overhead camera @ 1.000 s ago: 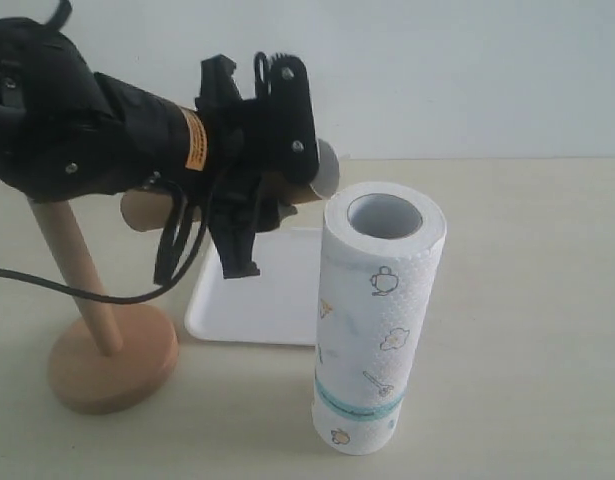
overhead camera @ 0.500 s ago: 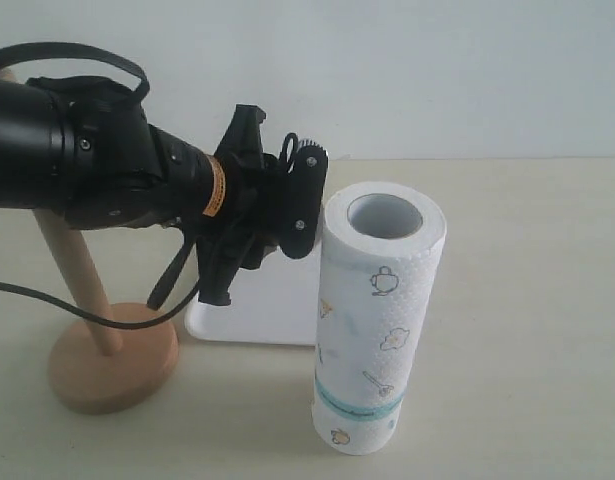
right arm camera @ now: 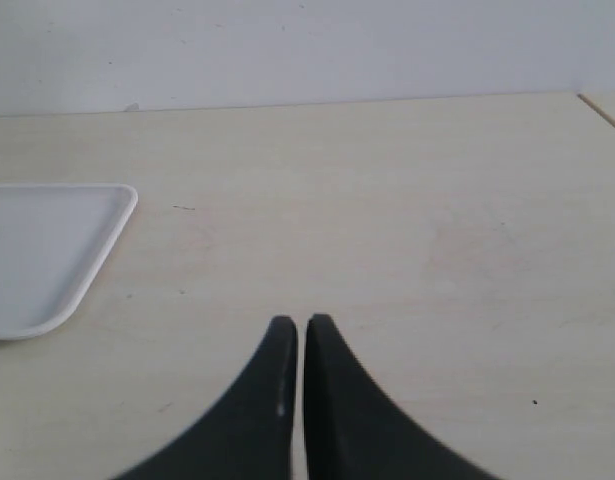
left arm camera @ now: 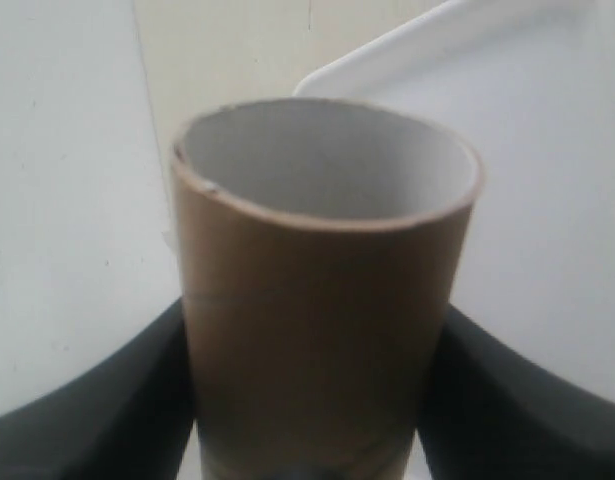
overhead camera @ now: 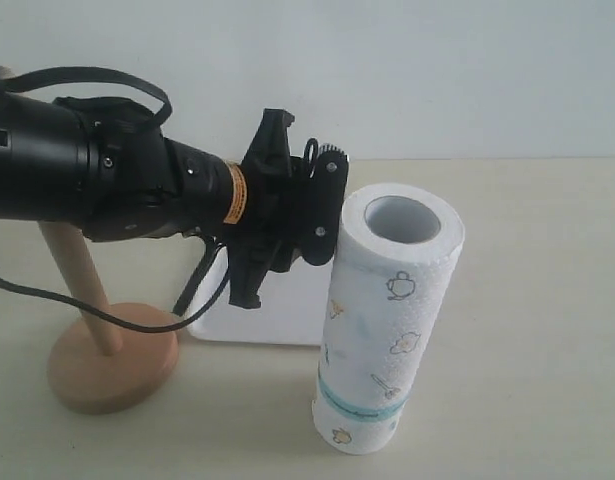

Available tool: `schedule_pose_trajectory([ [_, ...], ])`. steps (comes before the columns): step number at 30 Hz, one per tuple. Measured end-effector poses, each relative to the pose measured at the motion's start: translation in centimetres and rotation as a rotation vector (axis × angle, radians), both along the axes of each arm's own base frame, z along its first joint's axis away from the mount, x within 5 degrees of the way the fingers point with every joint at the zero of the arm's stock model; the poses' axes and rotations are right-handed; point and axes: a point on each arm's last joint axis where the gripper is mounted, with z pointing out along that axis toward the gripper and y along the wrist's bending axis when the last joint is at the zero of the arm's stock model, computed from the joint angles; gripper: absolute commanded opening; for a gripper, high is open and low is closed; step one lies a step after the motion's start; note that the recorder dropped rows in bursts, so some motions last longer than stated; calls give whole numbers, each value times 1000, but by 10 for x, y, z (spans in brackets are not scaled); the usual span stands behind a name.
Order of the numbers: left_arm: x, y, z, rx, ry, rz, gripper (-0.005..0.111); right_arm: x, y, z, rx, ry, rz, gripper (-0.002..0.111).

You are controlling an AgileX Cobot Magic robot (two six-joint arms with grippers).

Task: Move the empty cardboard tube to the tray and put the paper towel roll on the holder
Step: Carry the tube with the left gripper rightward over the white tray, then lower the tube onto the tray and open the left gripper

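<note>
My left gripper (left arm camera: 317,400) is shut on the empty cardboard tube (left arm camera: 322,290), a brown hollow cylinder whose open end faces the camera, above the white tray (left arm camera: 517,150). In the exterior view the left gripper (overhead camera: 287,225) hangs over the tray (overhead camera: 282,310) and hides the tube; its body touches the upper side of the paper towel roll (overhead camera: 387,320), which stands leaning to the right. The wooden holder (overhead camera: 112,355) stands at the left with its dowel (overhead camera: 77,280) bare. My right gripper (right arm camera: 292,322) is shut and empty over the bare table, and does not show in the exterior view.
The left arm's black body and cable (overhead camera: 77,300) cross in front of the holder's dowel. The tray's rounded corner (right arm camera: 47,250) lies near the right gripper. A pale wall (overhead camera: 437,70) stands behind the table.
The left arm has swung right and turned, so the tube is now hidden behind the gripper in the exterior view. The towel roll's top has been tipped to the right.
</note>
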Motion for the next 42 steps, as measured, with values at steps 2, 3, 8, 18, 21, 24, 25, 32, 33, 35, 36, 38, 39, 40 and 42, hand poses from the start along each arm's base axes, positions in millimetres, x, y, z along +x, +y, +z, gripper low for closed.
schedule_pose_trajectory([
  [2, 0, 0, -2, 2, 3, -1, 4, 0, 0, 0, 0, 0, 0, 3],
  [3, 0, 0, -3, 4, 5, -1, 4, 0, 0, 0, 0, 0, 0, 3],
  [8, 1, 0, -8, 26, 19, 8, 4, 0, 0, 0, 0, 0, 0, 3],
  [18, 7, 3, -22, 70, 44, 26, 4, 0, 0, 0, 0, 0, 0, 3],
  [21, 16, 11, -17, 63, 46, 84, 4, 0, 0, 0, 0, 0, 0, 3],
  [24, 26, 16, -10, 42, 34, 120, 4, 0, 0, 0, 0, 0, 0, 3],
  [25, 28, 16, -8, 34, 28, 122, 4, 0, 0, 0, 0, 0, 0, 3],
  [32, 49, 3, 2, 25, -14, 141, 4, 0, 0, 0, 0, 0, 0, 3],
  [33, 53, 2, 5, 33, -18, 157, 4, 0, 0, 0, 0, 0, 0, 3],
  [35, 59, 1, 8, 42, -24, 178, 4, 0, 0, 0, 0, 0, 0, 3],
  [36, 61, 0, 12, 35, -33, 181, 4, 0, 0, 0, 0, 0, 0, 3],
  [38, 64, -3, 22, -1, -40, 197, 4, 0, 0, 0, 0, 0, 0, 3],
  [39, 65, -4, 25, -16, -37, 207, 4, 0, 0, 0, 0, 0, 0, 3],
  [40, 66, -5, 26, -32, -28, 217, 4, 0, 0, 0, 0, 0, 0, 3],
  [42, 67, -7, 25, -58, -2, 237, 4, 0, 0, 0, 0, 0, 0, 3],
])
